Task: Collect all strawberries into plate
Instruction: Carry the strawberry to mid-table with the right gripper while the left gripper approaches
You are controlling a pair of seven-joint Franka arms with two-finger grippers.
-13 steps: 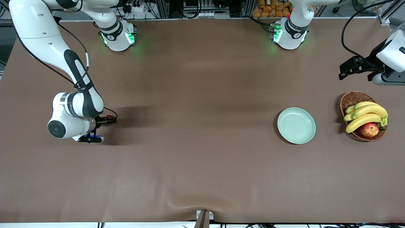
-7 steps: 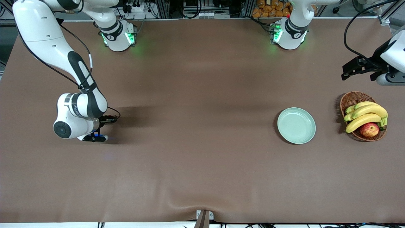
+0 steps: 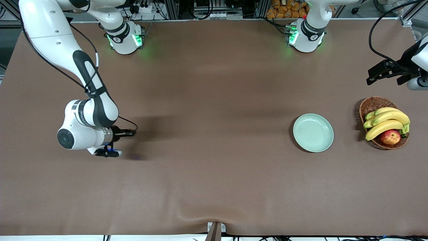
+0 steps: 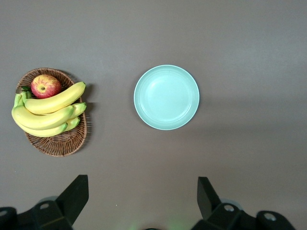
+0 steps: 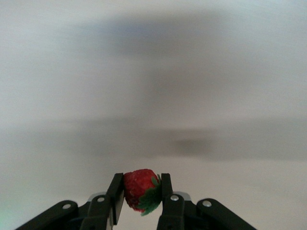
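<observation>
My right gripper is shut on a small red strawberry with a green cap, held between its two black fingers. In the front view that gripper hangs low over the bare mat at the right arm's end of the table. The pale mint-green plate lies toward the left arm's end and holds nothing; it also shows in the left wrist view. My left gripper is open and empty, high above the table beside the plate and basket. No other strawberries show.
A brown wicker basket with bananas and a red-yellow apple stands beside the plate, nearer the left arm's end. The brown mat covers the table.
The right arm has moved toward the table's middle and a little toward the front camera, with its gripper shut. The left arm's hand has drawn back toward the table's edge.
</observation>
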